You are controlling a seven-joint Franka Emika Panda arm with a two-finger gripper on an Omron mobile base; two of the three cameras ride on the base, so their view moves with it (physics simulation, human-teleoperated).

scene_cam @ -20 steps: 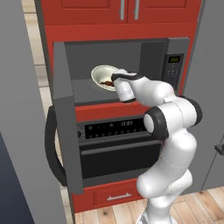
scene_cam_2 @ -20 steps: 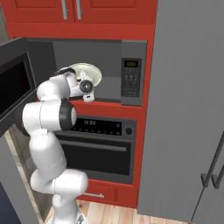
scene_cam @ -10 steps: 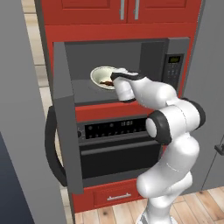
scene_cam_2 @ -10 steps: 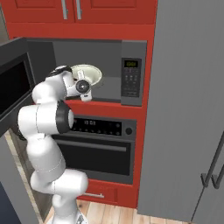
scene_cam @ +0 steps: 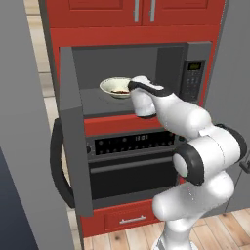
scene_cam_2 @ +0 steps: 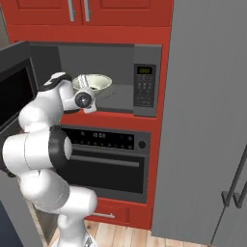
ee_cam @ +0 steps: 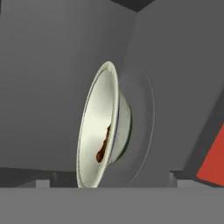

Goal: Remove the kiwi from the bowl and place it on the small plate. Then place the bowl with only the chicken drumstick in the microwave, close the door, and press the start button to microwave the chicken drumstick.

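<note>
The white bowl (scene_cam: 116, 88) stands on the floor of the open microwave (scene_cam: 161, 63), with the brown chicken drumstick (scene_cam: 117, 91) inside it. My gripper (scene_cam: 130, 88) reaches into the cavity at the bowl's right rim. In the hand view the bowl (ee_cam: 98, 131) and drumstick (ee_cam: 103, 148) appear rolled on their side, and my fingertips (ee_cam: 43, 183) stand wide apart at the bottom: open, holding nothing. From the right, the bowl (scene_cam_2: 98, 83) sits just behind the gripper (scene_cam_2: 83, 81). The kiwi and the small plate are out of view.
The microwave door (scene_cam: 74, 146) is swung fully open to the left. Its control panel (scene_cam: 194, 73) with the buttons is on the right. A black oven (scene_cam: 134, 166) sits below, and a grey fridge (scene_cam_2: 207, 120) stands to the right.
The jaws have gone from shut on the bowl's rim to wide open. The bowl stays on the microwave floor, and the arm has clearly shifted, its elbow sinking and drawing back.
</note>
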